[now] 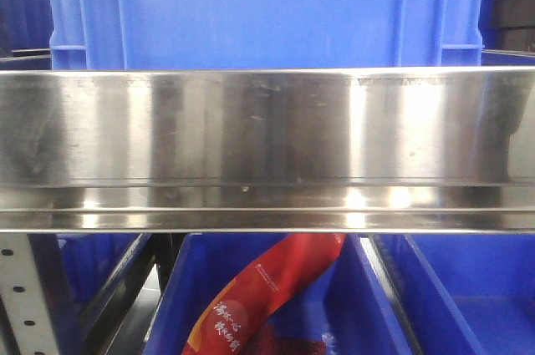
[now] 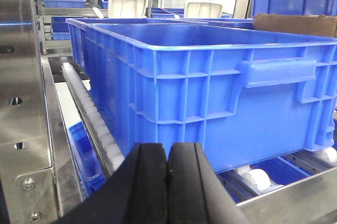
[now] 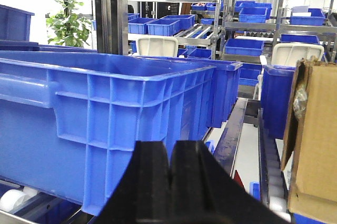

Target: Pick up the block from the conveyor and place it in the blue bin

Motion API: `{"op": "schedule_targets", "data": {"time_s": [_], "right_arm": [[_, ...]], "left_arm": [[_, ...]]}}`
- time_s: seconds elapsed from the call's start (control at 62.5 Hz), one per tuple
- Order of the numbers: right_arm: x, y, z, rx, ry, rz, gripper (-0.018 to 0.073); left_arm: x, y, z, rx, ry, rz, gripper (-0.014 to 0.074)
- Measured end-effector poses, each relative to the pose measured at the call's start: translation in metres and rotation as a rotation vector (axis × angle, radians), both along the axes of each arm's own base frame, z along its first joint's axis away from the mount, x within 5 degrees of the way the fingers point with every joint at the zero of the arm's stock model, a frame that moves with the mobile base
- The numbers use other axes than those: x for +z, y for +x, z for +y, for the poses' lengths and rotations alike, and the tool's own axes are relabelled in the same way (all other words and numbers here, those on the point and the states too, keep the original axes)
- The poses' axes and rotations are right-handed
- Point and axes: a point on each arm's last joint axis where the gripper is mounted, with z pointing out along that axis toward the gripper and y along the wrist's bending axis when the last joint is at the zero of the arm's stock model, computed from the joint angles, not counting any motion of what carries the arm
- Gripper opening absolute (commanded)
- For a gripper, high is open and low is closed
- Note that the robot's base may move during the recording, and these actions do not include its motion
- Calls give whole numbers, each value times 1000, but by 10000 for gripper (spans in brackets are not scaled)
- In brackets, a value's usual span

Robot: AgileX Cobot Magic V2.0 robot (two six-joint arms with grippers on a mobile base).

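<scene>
A large blue bin [image 1: 267,8] stands on the upper shelf level, right behind a shiny steel shelf rail [image 1: 267,146]. The left wrist view shows the same blue bin [image 2: 210,92] on white rollers, with my left gripper [image 2: 167,153] shut and empty just in front of its wall. From the right wrist view the blue bin [image 3: 95,124] fills the left side, and my right gripper [image 3: 169,153] is shut with nothing between its black fingers. The block is out of view.
Below the rail sit three more blue bins [image 1: 468,296]; the middle one holds a red printed packet [image 1: 267,296]. A cardboard box [image 3: 313,145] stands at the right. White rollers [image 2: 92,116] line the shelf track. Racks with several blue bins [image 3: 253,13] fill the background.
</scene>
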Motion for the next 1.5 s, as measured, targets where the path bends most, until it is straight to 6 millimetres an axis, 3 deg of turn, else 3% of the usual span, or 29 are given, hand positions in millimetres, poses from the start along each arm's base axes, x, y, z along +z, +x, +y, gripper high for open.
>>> {"op": "schedule_targets", "data": {"time_s": [0.24,0.416,0.56,1.503], "right_arm": [[-24,2,-7,-125,10,-37,-162],[-62,5,-16,-299,5,-28,-162],[-90,6,-19,-344,-1,21,-162],[-93,6,-19,-350,2,28,-162]], "left_arm": [[0,0,0,0,0,0,-111],[0,0,0,0,0,0,-111],[0,0,0,0,-1,-2,-111],[0,0,0,0,-2,-3,-111]]}}
